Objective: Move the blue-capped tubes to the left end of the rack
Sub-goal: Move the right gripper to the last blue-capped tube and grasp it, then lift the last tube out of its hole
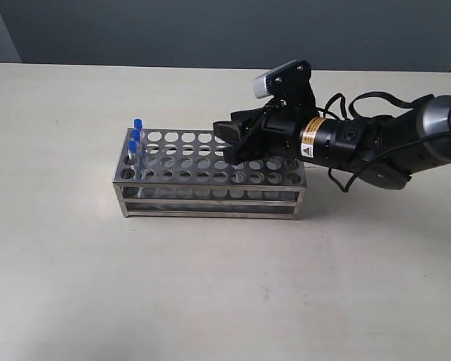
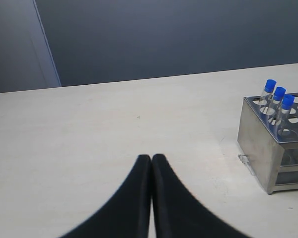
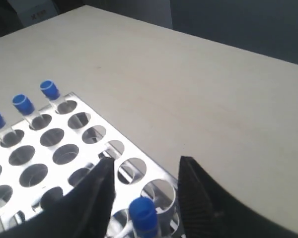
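Observation:
The steel rack (image 1: 210,197) stands mid-table. Three blue-capped tubes (image 1: 135,134) stand upright in its left end column, also seen in the left wrist view (image 2: 279,92) and the right wrist view (image 3: 22,103). My right gripper (image 1: 229,143) hovers over the rack's back right part, hiding the fourth tube in the exterior view. In the right wrist view that fourth blue-capped tube (image 3: 141,213) stands in a hole near the rack's edge (image 3: 139,152); the right gripper (image 3: 147,161) is open, its fingers either side of the cap, apart from it. My left gripper (image 2: 151,157) is shut and empty, short of the rack (image 2: 268,144).
The pale tabletop (image 1: 75,286) spreads bare around the rack on all sides. A dark wall (image 1: 210,30) runs behind the table's far edge. The right arm's body and cables (image 1: 361,143) lie low over the table to the right of the rack.

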Robot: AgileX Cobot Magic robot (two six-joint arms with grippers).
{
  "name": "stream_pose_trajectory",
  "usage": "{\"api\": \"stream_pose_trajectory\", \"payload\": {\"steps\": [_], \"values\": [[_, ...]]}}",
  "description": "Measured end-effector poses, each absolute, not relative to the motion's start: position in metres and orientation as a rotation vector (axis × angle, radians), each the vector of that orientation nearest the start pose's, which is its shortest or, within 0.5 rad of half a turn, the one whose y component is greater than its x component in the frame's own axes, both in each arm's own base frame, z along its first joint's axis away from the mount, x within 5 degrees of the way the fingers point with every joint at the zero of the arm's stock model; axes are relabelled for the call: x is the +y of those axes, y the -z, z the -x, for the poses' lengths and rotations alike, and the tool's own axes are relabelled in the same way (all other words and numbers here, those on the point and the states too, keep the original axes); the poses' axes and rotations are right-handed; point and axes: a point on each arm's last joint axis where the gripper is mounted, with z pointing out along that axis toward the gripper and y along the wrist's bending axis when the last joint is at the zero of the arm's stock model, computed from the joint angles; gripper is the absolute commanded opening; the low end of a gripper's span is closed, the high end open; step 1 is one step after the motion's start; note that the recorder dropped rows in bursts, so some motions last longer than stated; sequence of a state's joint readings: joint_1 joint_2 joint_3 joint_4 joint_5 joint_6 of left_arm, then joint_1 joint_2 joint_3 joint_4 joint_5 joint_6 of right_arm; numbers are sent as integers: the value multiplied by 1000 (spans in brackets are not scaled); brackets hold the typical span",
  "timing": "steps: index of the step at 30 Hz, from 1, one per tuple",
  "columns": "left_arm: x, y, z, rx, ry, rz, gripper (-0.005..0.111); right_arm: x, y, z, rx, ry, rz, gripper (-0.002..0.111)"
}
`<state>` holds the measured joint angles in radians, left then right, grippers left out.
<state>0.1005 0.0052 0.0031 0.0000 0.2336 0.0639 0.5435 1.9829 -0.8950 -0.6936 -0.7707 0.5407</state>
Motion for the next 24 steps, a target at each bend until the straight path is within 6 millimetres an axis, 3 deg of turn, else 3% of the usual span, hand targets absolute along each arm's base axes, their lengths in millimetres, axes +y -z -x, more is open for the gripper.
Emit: {"api": "stream_pose_trajectory", "payload": {"steps": [8,18,24], "values": [[6,-191,-56,1727,-121,32,1,229,-128,-304,1855,-772,835,36],[6,-191,-56,1727,-121,32,1,227,-125,-304,1897,-740,833,-1],[6,-191,-56,1727,-121,32,1,227,-127,-304,1889,-745,830,-1]]}}
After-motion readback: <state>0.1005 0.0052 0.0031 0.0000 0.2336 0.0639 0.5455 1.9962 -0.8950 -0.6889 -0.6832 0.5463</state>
